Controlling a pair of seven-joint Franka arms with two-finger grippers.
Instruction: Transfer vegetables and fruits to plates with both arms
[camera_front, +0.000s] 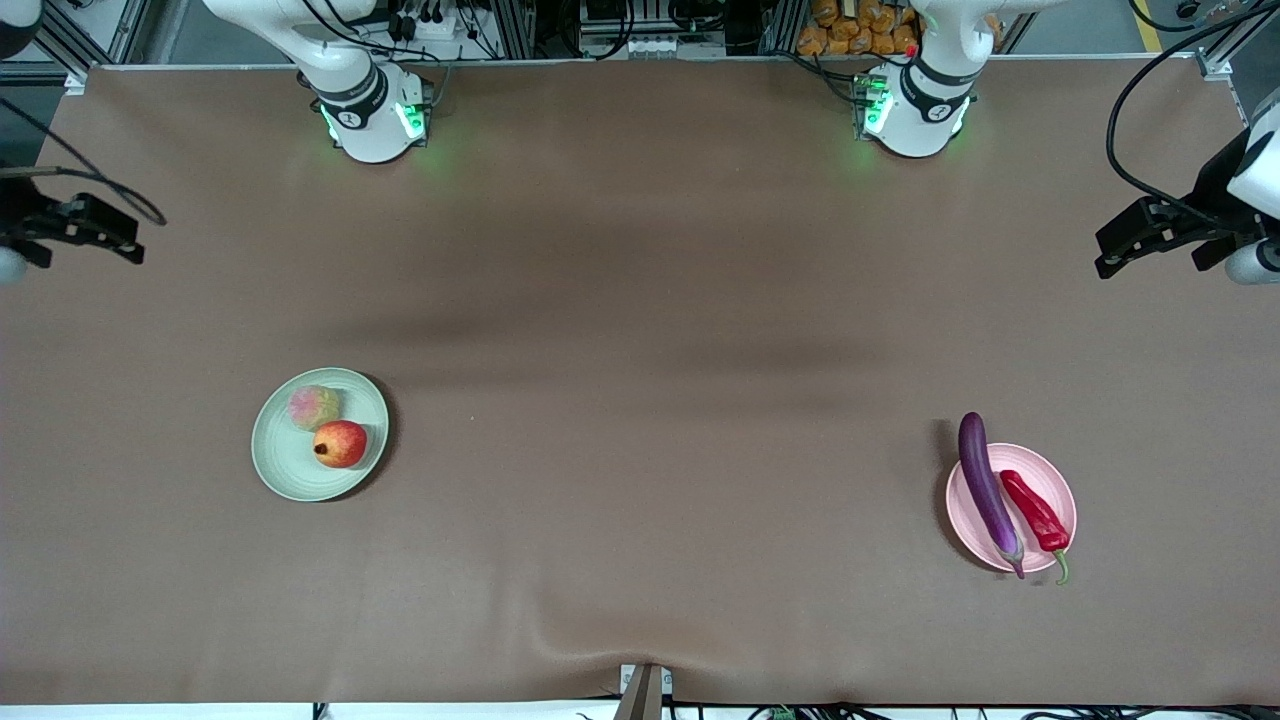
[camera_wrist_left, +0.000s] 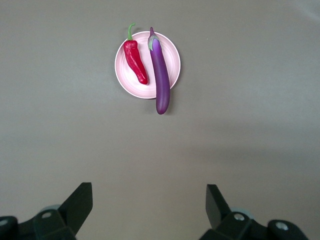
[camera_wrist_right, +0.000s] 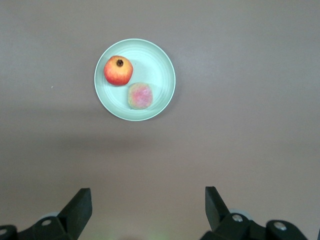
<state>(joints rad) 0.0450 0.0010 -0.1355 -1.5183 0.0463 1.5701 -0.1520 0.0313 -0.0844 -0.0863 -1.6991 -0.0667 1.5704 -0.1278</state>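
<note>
Eggplant (camera_front: 987, 490) and chili pepper (camera_front: 1036, 512): on pink plate (camera_front: 1062, 494), left arm's end of table (camera_front: 640, 300). Apple (camera_front: 340, 444), peach (camera_front: 314, 407): on green plate (camera_front: 285, 455). Left pincer (camera_front: 1130, 240), right pincer (camera_front: 85, 228): open, empty, raised over table edges. No legible writing.

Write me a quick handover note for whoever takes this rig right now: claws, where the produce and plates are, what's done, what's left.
Left claw: open, empty, up over the left arm's end of the table.
Right claw: open, empty, up over the right arm's end.
Green plate, toward the right arm's end: holds the apple and peach.
Pink plate, toward the left arm's end: holds the chili and eggplant, whose round end overhangs the rim.
Done: all four items plated.
Left: apparently nothing.
</note>
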